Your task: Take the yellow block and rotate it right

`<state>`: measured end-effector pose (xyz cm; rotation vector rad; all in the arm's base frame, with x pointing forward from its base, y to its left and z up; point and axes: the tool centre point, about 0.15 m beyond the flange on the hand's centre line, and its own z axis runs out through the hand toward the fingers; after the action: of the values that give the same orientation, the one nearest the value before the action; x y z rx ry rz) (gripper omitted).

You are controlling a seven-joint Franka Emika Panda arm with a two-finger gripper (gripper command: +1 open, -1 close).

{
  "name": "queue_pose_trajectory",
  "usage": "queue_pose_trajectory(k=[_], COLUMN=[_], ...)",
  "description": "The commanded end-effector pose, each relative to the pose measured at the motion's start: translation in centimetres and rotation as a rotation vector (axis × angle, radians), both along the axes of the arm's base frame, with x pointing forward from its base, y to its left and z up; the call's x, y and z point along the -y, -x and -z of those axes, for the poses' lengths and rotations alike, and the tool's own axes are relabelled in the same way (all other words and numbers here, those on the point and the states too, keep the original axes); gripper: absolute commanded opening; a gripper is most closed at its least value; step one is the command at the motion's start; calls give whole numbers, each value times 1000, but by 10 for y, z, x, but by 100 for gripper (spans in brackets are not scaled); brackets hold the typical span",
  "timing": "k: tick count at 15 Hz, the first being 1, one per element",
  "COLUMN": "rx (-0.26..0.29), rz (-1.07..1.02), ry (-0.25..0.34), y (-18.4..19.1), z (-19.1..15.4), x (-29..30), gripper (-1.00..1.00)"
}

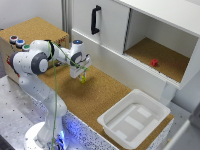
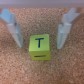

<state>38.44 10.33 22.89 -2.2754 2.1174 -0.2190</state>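
The yellow block (image 1: 83, 78) is a tiny yellow-green cube resting on the cork tabletop (image 1: 100, 95), directly under my gripper (image 1: 81, 74). In the wrist view the yellow block (image 2: 40, 47) shows a dark letter T on its upper face. It sits between the two pale blue fingers (image 2: 14, 27), with a gap on each side. My gripper (image 2: 39, 40) is open and straddles the block without touching it. The block rests flat on the cork.
A small red block (image 1: 154, 62) lies in the open compartment of the white cabinet (image 1: 165, 30), whose shut door has a black handle (image 1: 95, 20). A white bin (image 1: 107, 120) stands at the exterior view's lower right. A box with coloured buttons (image 1: 20, 42) is behind the arm.
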Motion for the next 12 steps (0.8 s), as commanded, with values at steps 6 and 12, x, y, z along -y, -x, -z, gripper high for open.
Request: queue_pose_trajectory(k=[6, 12], rx=[13, 39], rz=[-95, -199], ry=[-5, 60], y=[11, 9], z=[-28, -35], x=[-20, -12], gripper=[100, 100])
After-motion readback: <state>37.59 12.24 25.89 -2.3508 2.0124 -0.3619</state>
